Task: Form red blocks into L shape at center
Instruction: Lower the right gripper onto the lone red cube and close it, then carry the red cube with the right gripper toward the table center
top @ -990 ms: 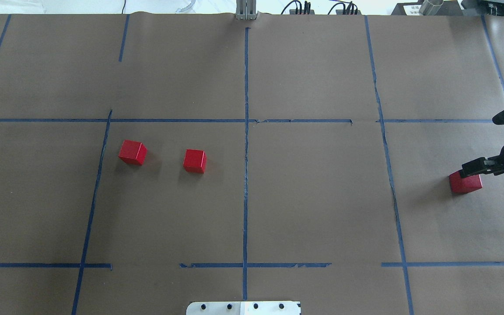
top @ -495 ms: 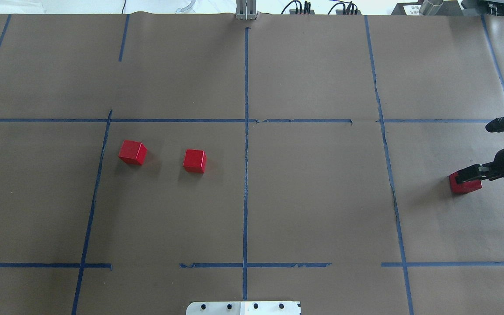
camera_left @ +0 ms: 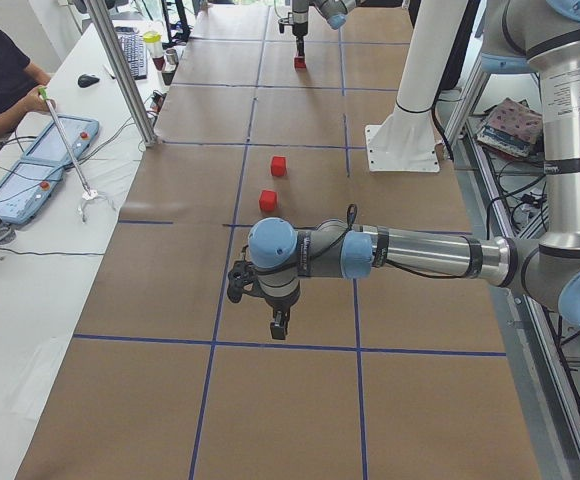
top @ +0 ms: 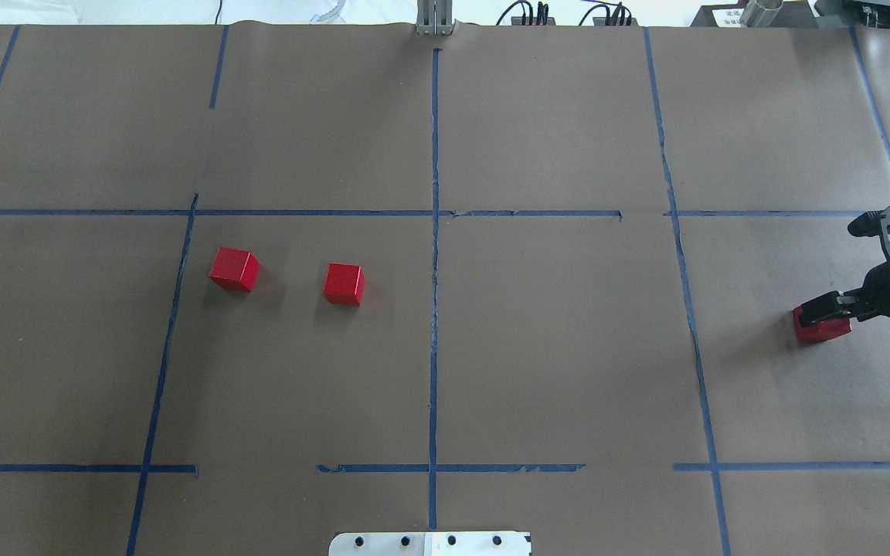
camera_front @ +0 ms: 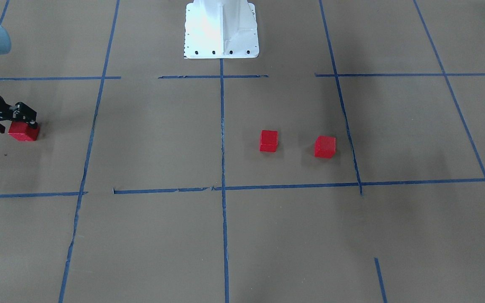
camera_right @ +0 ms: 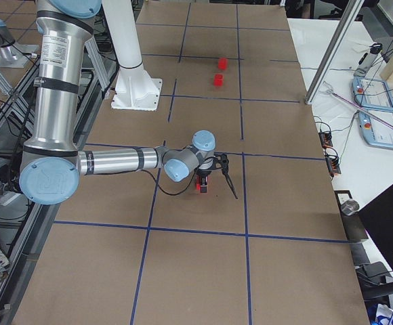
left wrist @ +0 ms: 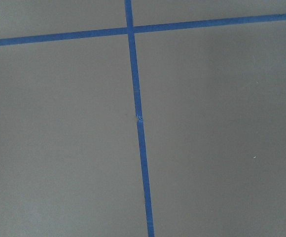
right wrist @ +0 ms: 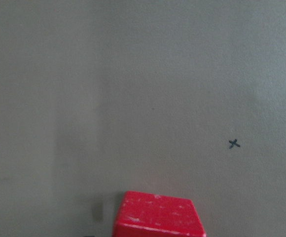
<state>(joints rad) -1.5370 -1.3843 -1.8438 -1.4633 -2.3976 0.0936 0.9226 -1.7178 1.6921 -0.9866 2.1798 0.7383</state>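
Two red blocks (top: 234, 269) (top: 344, 284) lie apart on the brown paper, left of the long blue centre tape line (top: 434, 309); they also show in the front-facing view (camera_front: 324, 147) (camera_front: 268, 141). The third red block (top: 823, 330) lies far right, near the table's end. My right gripper (top: 820, 313) is low over it with its jaws open and astride the block (camera_front: 23, 132). The right wrist view shows this block (right wrist: 158, 216) at its bottom edge. My left gripper (camera_left: 278, 325) shows only in the exterior left view, high over bare paper; I cannot tell if it is open or shut.
The white robot base (camera_front: 221, 29) stands at the table's near edge on the centre line. An operator (camera_left: 0, 70) sits at a side table with teach pendants. A metal post (camera_left: 120, 70) stands at the far table edge.
My right gripper has come down onto the far-right red block and now covers more of its top. The blocks have not moved.
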